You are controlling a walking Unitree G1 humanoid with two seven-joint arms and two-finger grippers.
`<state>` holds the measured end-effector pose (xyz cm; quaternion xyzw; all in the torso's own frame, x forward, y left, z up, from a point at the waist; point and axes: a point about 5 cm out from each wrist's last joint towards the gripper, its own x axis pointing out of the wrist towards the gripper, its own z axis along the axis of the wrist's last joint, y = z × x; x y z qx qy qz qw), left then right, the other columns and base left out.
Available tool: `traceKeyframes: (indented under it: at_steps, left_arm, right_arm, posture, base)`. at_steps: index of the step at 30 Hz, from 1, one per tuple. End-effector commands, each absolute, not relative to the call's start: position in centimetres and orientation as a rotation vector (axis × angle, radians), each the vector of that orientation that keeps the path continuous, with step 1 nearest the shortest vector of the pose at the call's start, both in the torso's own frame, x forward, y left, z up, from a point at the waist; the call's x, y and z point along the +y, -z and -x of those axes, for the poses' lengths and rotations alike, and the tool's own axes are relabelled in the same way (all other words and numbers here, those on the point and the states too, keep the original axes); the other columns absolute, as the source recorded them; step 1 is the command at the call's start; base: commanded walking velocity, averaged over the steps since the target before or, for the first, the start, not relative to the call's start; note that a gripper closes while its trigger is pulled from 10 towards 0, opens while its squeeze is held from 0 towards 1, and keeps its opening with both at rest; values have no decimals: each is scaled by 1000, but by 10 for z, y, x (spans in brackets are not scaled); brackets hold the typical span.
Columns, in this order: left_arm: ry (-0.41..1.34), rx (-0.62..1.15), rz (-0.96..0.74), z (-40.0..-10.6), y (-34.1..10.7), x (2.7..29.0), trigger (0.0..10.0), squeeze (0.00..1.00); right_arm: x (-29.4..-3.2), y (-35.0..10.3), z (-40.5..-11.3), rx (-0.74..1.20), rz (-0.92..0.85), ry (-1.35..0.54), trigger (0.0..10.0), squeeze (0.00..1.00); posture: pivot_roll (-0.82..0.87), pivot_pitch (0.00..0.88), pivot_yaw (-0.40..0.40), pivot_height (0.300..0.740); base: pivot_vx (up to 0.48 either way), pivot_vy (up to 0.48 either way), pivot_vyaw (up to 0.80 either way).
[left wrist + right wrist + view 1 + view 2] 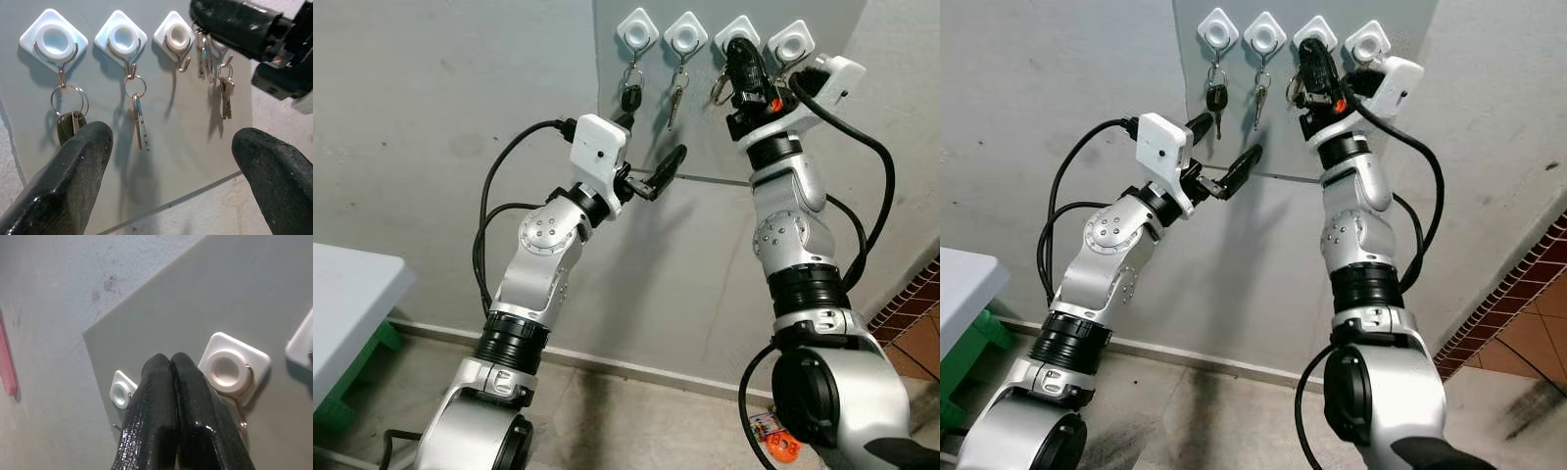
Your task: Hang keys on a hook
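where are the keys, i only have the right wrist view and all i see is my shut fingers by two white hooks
Observer: The left gripper is held open below the hooks, and its wrist view shows the key bunch dangling just under the right gripper. I cannot tell whether the bunch hangs from the fingers or from a hook.
Operator: ok which hooks are already taken
Observer: The two on the robot's left: one holds a black-headed key and the next a silver key. The third hook is bare in the left wrist view.
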<state>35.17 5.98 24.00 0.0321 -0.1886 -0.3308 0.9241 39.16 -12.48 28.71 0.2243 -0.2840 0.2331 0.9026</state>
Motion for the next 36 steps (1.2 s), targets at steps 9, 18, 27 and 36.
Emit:
traceKeyframes:
  at_steps: [9, 18, 27, 36]
  left_arm:
    - [702, -389, -75, -346, -241, 57, 10000, 0]
    - [696, -386, -71, -345, -241, 58, 10000, 0]
    - [694, -381, -68, -344, -240, 58, 10000, 0]
    - [692, -376, -68, -343, -240, 59, 10000, 0]
  right_arm:
    - [-127, -304, -399, -613, -468, -497, 10000, 0]
    - [-122, -310, -405, -575, -503, -561, 10000, 0]
    - [-133, -319, -409, -581, -500, -532, 10000, 0]
    - [-153, -317, -411, -573, -489, -467, 10000, 0]
  posture:
    - [-27, 0, 8, 740]
    - [-23, 0, 6, 740]
    - [-19, 0, 3, 740]
    - [-15, 0, 3, 740]
  base:
    - [0, 0, 0]
    - [0, 0, 0]
    - [0, 0, 0]
    - [0, 0, 0]
